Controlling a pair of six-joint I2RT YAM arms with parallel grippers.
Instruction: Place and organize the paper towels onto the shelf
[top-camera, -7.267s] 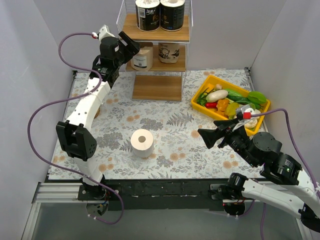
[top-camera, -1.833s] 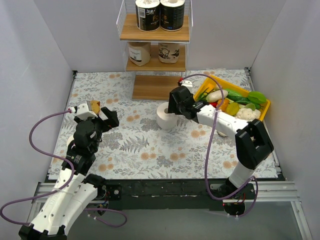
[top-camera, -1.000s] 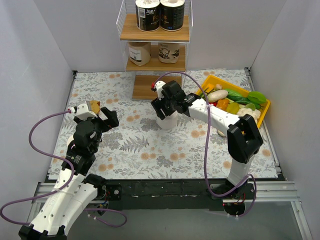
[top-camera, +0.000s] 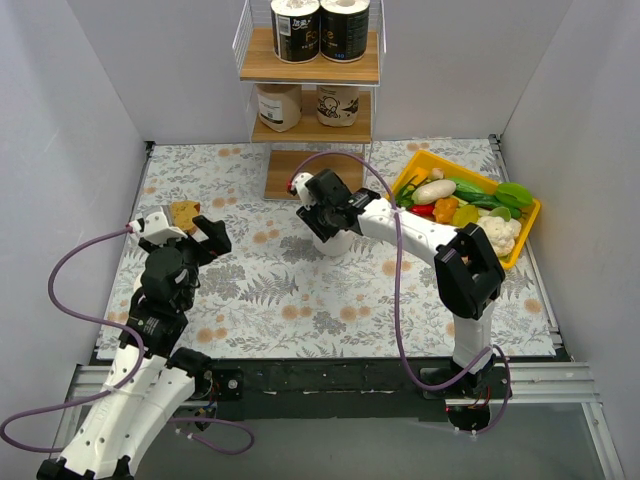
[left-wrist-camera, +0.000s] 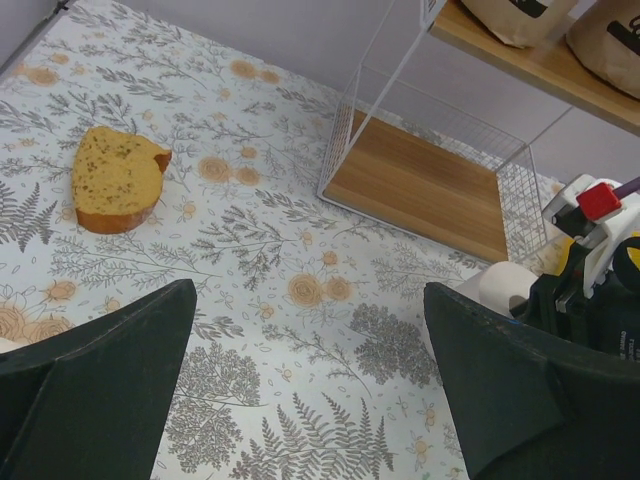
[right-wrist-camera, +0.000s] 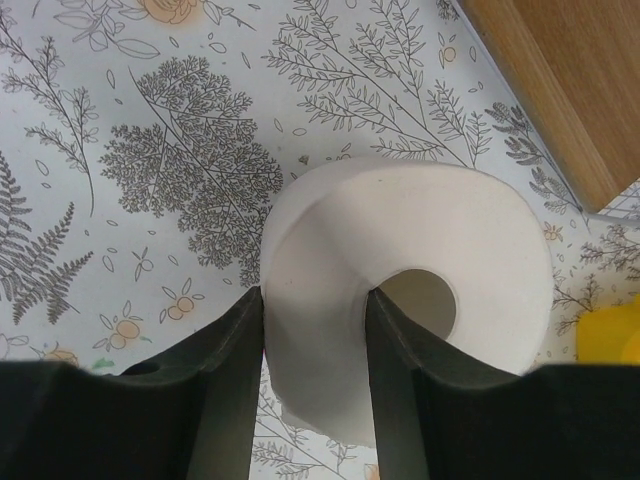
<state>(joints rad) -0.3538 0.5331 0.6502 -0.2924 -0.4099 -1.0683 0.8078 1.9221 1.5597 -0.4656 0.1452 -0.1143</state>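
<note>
Upper centre, the shelf (top-camera: 312, 72) carries two black-wrapped rolls (top-camera: 295, 30) on top and two tan rolls (top-camera: 278, 106) on its middle board. One white roll (right-wrist-camera: 420, 250) stands mid-frame on the floral tablecloth (top-camera: 290, 290), its wall pinched by the right gripper (top-camera: 325, 225). At left, the left gripper (left-wrist-camera: 310, 295) is splayed wide. Grey walls enclose the table.

- Plain white paper towel roll (top-camera: 338, 247): from above, mostly hidden beneath the black right gripper (top-camera: 323, 222).
- Two tan-wrapped label-printed rolls (left-wrist-camera: 520, 12): cut off by the left wrist view's top edge.
- Their printing, seen from overhead, is probably too small to read.
</note>
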